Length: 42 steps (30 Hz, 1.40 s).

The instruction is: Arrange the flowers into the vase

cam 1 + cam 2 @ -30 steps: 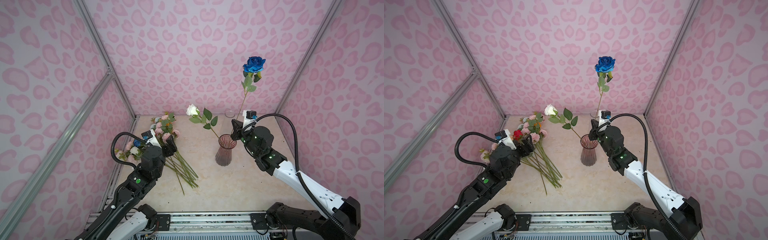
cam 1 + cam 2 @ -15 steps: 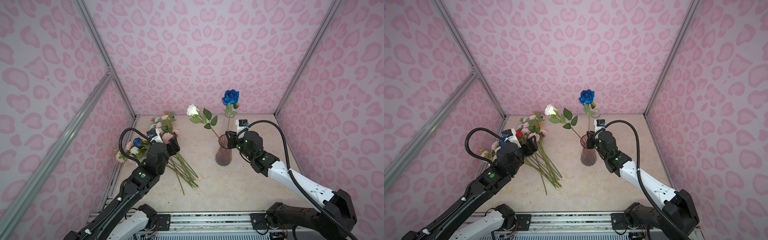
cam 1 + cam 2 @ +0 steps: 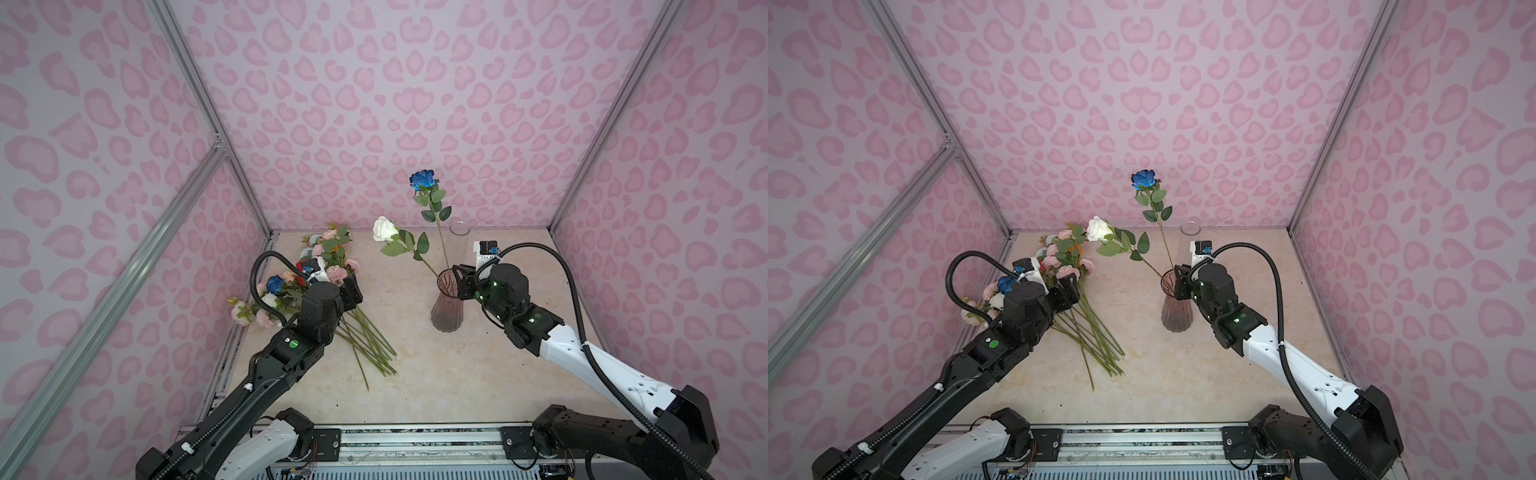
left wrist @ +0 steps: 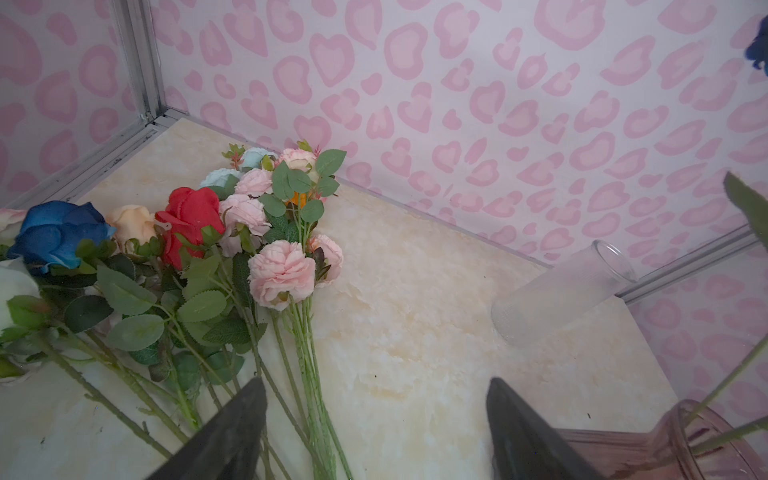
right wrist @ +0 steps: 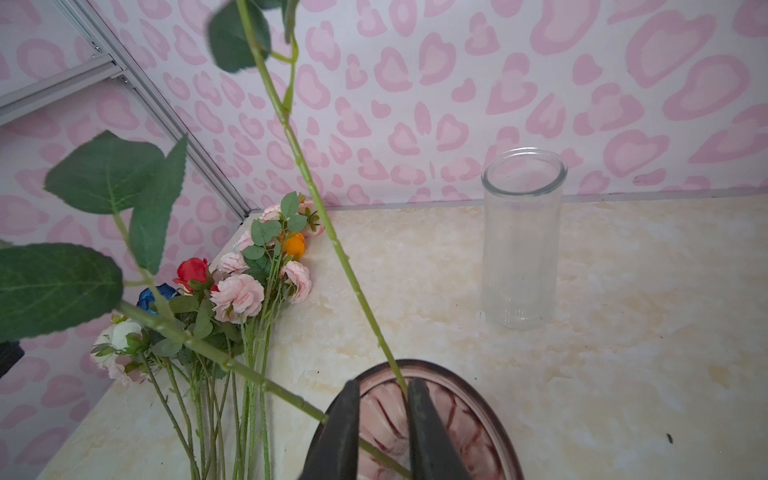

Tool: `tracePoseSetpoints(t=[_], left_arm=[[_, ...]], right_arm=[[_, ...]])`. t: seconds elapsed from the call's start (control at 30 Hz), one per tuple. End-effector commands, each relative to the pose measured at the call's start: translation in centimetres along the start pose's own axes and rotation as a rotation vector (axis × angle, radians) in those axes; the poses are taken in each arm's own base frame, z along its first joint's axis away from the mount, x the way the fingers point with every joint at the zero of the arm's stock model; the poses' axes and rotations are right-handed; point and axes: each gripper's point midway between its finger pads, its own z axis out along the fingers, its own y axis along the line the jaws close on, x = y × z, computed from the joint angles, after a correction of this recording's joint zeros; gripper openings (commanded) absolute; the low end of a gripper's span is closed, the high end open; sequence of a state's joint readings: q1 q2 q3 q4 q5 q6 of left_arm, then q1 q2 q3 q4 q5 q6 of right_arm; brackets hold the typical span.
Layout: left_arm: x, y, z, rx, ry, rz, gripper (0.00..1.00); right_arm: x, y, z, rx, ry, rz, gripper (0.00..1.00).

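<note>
A ribbed pink vase [image 3: 445, 312] is stood upright near the middle of the worktop [image 3: 436, 374], slightly toward its right edge. Two flowers are held in it: a dark blue rose [image 3: 423, 179], whose stem rises almost straight, and a white rose [image 3: 385, 228], which is tilted toward the far left corner.

The right gripper [image 5: 384, 386] is positioned at the vase's mouth. Its jaws are seen narrowly parted in the right wrist view, and the blue rose's stem is passed down between them, lying against one finger [image 5: 419, 415]; the gap is wider than the stem, so the stem is not pinched.

The remaining flowers [image 3: 332, 270] are laid in a loose pile along the left edge, heads toward the far left corner, stems fanned toward the centre. Pink, red, dark blue, light blue, peach, orange and white heads can be made out.

The left gripper [image 4: 376, 380] is held over the pile's stems with its jaws spread wide, and nothing is gripped.

A clear glass cylinder [image 3: 459, 229] is stood at the far edge, behind the vase.
</note>
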<state>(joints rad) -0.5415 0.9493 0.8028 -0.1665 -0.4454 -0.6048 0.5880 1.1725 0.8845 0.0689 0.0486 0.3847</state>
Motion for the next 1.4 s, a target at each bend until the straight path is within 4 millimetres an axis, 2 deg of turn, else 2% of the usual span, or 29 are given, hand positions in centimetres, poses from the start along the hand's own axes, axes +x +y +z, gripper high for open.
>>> tracePoseSetpoints(t=[0.0,0.2,0.33,0.47,0.53,0.67,0.83,0.93,1.0,1.07,1.27,1.37], left_arm=[[0.5,1.0,0.9,-0.04,0.017,-0.016,0.84],[4.0,3.8,4.0,-0.13,0.176,-0.069,0.77],[6.4,5.1,6.3,-0.198,0.287,-0.07,0.58],[9.1,6.3,8.6,-0.23,0.388,-0.107,0.48],[10.2,7.0,9.5,-0.269,0.436,-0.092,0.39],[11.4,10.0,9.6,-0.411,0.469,-0.135,0.37],[12.0,13.0,8.5,-0.491,0.457,-0.209,0.37],[13.0,13.8,9.1,-0.481,0.498,-0.262,0.37],[13.2,14.2,9.7,-0.481,0.511,-0.27,0.32],[12.7,14.0,10.4,-0.457,0.507,-0.267,0.31],[9.0,13.2,12.0,-0.451,0.443,-0.174,0.31],[9.5,13.5,13.1,-0.482,0.476,-0.145,0.27]], right_arm=[[-1.1,0.4,-1.0,-0.013,-0.029,-0.002,0.23],[-3.4,1.0,-3.3,-0.027,-0.081,-0.009,0.24],[-4.3,1.0,-4.8,-0.028,-0.113,-0.007,0.25],[-4.5,0.6,-5.8,-0.013,-0.13,-0.009,0.24],[-4.4,0.4,-6.2,-0.009,-0.136,-0.005,0.24],[-4.2,0.1,-6.8,-0.004,-0.137,-0.001,0.24],[-3.8,-0.2,-7.2,0.0,-0.138,0.002,0.24],[-3.6,-0.3,-7.0,0.002,-0.135,-0.003,0.24],[-3.5,-0.3,-6.9,0.001,-0.132,-0.008,0.24],[-3.6,-0.2,-6.8,-0.001,-0.133,-0.008,0.24],[-3.4,-0.3,-6.6,0.004,-0.13,-0.011,0.24],[-3.1,-0.2,-6.1,-0.001,-0.125,-0.005,0.24]])
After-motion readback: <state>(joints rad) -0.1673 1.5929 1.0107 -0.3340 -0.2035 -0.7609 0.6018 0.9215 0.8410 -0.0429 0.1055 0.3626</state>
